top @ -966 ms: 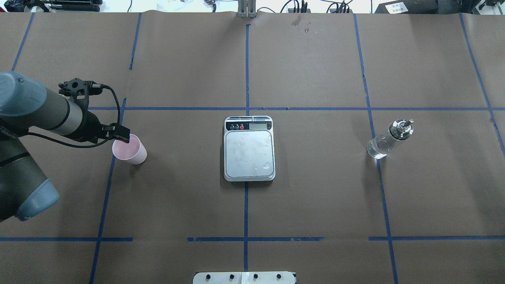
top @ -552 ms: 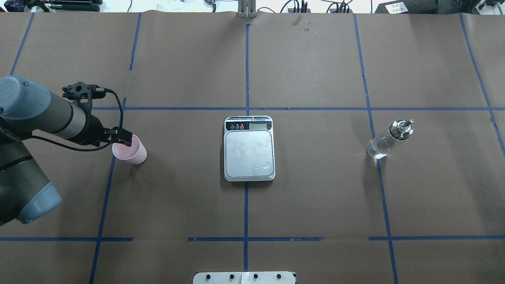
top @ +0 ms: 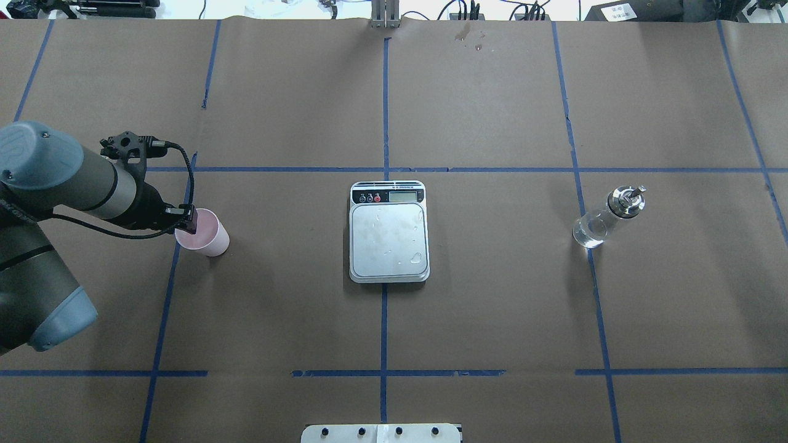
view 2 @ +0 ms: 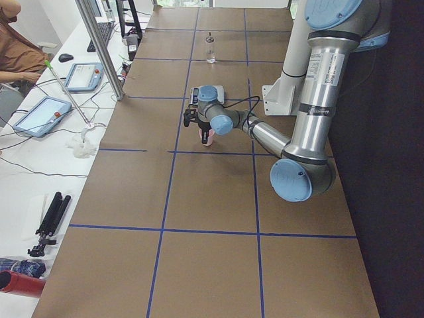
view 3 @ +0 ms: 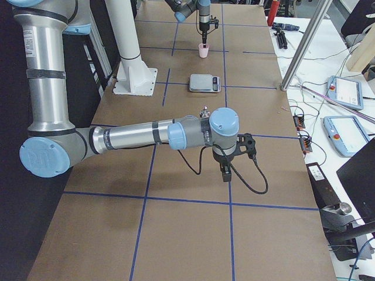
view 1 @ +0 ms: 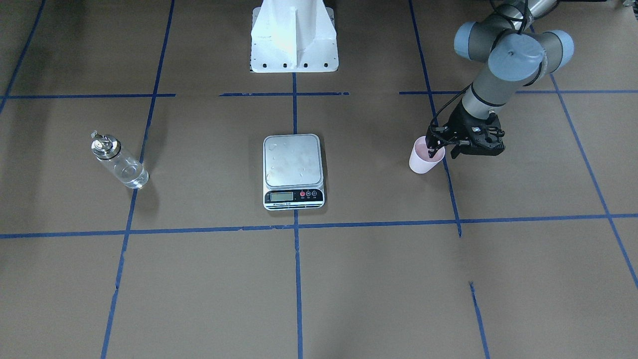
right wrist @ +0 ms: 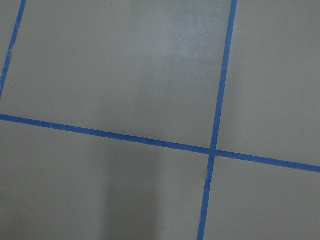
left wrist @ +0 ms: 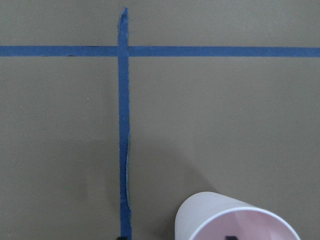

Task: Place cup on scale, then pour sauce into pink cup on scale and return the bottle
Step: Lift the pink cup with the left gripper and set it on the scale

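The left gripper (top: 188, 220) sits at the left rim of the pale pink tapered plastic cup (top: 209, 237); I cannot tell whether it is clamped. A shallow pinch could tip it.

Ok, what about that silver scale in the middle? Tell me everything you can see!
The scale is a flat rounded rectangle. Its top is a shiny silver platform with a few small wet-looking marks. A black strip on one edge holds a little display and three round buttons, one red. It lies flat on the brown table, across a blue tape line, with nothing on top.
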{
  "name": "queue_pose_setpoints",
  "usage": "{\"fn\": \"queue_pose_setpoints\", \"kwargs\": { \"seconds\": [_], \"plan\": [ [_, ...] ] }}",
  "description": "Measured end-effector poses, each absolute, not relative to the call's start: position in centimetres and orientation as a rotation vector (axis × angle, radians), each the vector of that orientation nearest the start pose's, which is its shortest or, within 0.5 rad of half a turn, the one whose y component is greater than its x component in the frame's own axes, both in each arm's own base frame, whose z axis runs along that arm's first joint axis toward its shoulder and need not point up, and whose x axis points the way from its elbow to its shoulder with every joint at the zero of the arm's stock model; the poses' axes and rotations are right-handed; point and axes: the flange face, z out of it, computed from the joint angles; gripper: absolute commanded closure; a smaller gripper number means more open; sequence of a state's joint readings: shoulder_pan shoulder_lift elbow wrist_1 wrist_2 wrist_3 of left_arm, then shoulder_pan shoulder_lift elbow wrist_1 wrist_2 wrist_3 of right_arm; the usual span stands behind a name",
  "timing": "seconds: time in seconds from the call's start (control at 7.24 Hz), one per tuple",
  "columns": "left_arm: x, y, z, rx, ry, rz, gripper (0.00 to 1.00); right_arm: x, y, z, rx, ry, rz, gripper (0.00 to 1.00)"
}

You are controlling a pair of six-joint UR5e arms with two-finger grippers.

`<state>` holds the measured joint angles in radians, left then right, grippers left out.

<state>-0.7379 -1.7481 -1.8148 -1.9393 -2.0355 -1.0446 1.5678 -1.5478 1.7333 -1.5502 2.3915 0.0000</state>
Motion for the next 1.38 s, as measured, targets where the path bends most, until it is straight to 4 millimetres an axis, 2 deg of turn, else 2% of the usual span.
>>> {"fn": "queue_pose_setpoints", "kwargs": {
  "seconds": [0.28,0.41,0.55,0.69,0.83,1.1,1.38],
  "plan": [
    [35.7,-44.4,40.6,0.099,0.894,-0.011,1.0,5.9,-50.7,56.1,0.193,-0.818,-0.088,0.0],
    [35.2,-43.7,39.0,0.078,0.909,-0.001,1.0,5.9,-50.7,56.0,0.194,-0.819,-0.088,0.0],
    [34.0,-42.5,36.1,0.044,0.91,0.004,1.0,5.8,-50.7,55.9,0.193,-0.824,-0.088,0.0],
    [33.0,-41.9,32.4,0.018,0.895,-0.004,1.0,5.7,-50.7,55.5,0.191,-0.843,-0.082,0.0],
    [33.0,-42.3,28.2,0.002,0.882,-0.015,1.0,5.3,-50.7,54.3,0.186,-0.87,-0.055,0.0],
    [35.0,-44.2,21.2,-0.023,0.883,-0.059,1.0,2.9,-50.2,49.3,0.175,-0.907,0.021,0.0],
    [38.8,-46.9,15.8,-0.065,0.906,-0.154,1.0,-0.8,-48.9,43.6,0.155,-0.942,0.087,0.0]
  ]
}}
